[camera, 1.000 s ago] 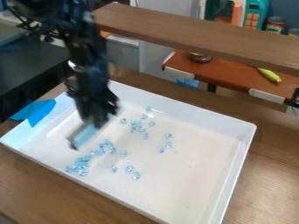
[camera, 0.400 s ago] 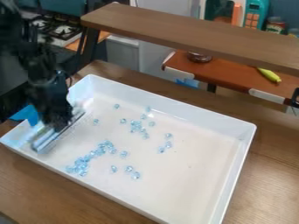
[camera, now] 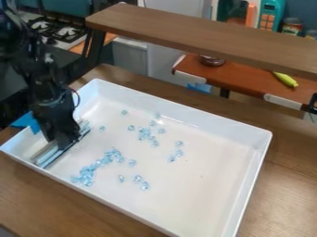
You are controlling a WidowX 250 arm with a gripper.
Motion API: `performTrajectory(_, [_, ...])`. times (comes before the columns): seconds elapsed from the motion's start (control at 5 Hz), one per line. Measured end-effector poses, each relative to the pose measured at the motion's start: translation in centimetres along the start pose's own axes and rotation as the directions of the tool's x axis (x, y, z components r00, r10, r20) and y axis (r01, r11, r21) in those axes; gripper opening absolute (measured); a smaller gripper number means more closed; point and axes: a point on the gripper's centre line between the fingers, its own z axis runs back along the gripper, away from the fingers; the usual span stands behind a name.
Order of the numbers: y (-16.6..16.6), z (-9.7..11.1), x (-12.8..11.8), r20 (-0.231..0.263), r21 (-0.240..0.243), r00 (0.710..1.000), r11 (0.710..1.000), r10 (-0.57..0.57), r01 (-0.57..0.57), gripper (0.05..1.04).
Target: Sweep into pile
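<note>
Inside the white tray (camera: 186, 199), near 1 end, the gripper (camera: 62, 140) is pinching a flat sweeper (camera: 48, 156) between its jaws; pale blue beads (camera: 87, 173) are lying loosely scattered.

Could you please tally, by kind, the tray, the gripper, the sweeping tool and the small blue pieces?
White rectangular tray: 1
Black gripper: 1
Sweeping tool: 1
Small translucent blue pieces: more than 10, too clustered for an exact count
Total: 3, plus the blue pieces
</note>
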Motion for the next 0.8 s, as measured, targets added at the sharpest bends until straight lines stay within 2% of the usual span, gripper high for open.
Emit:
performTrajectory(0.4, [-7.1, 1.3, 0.2, -0.075, -0.081, 0.997, 0.997, 0.014, -0.020, 0.364])
performTrajectory(0.8, [-12.8, 2.9, 0.9, -0.095, -0.128, 0.995, 0.992, 0.007, -0.019, 0.364])
